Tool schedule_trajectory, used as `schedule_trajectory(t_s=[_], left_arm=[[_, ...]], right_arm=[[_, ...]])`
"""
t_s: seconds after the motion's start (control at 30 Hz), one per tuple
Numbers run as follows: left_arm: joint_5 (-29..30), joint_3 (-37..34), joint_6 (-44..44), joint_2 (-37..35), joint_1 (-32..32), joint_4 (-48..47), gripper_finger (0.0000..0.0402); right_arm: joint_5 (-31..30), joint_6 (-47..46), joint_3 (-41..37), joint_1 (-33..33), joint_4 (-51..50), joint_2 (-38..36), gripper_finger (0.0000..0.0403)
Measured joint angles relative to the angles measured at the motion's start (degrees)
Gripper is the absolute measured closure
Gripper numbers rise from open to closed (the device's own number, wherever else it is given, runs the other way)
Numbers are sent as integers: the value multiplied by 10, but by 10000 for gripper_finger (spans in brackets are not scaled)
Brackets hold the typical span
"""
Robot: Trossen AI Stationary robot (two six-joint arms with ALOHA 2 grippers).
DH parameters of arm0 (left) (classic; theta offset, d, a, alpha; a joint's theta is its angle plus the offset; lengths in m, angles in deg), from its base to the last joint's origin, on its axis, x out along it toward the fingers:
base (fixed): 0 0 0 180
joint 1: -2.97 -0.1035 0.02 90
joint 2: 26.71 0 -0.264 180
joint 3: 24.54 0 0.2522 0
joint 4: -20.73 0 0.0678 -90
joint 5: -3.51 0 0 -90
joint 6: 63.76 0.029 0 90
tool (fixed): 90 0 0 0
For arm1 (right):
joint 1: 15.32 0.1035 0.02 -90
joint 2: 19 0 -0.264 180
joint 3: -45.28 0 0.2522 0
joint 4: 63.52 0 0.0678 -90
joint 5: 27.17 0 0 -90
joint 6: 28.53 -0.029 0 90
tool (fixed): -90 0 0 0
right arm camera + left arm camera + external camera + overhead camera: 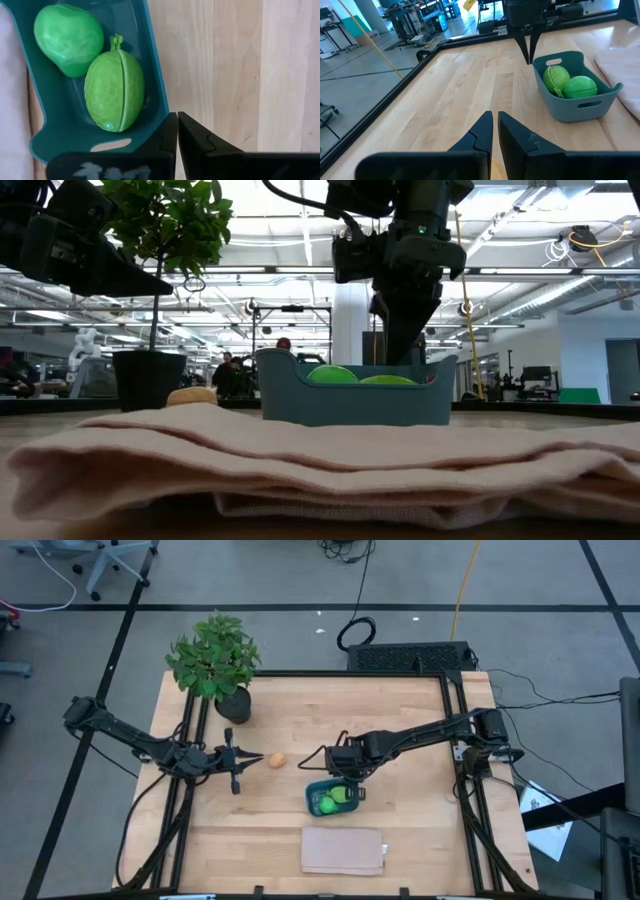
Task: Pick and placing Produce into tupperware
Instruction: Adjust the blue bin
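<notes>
The teal tupperware (333, 797) stands on the table right of centre and holds two green produce items (67, 39) (114, 91); they also show in the left wrist view (556, 79) (580, 87). The orange-tan item (277, 760) lies on the table to the left of the tupperware, and in the low view (192, 394). My right gripper (177, 120) is shut and empty, pointing down just above the tupperware's far edge (345, 776). My left gripper (258, 759) is shut and empty, lying level just left of the orange-tan item, which its own wrist view only just shows.
A potted plant (215, 662) stands at the table's far left. A folded beige cloth (343, 851) lies near the front edge, just in front of the tupperware. Bare wood lies right of the tupperware and at the front left.
</notes>
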Motion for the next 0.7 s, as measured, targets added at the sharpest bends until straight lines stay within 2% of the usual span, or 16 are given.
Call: schedule_trajectory(t_s=[0.7], left_arm=[[0, 0, 0, 0, 0, 0, 369]], right_arm=[[2, -29, 0, 30, -8, 0, 397]])
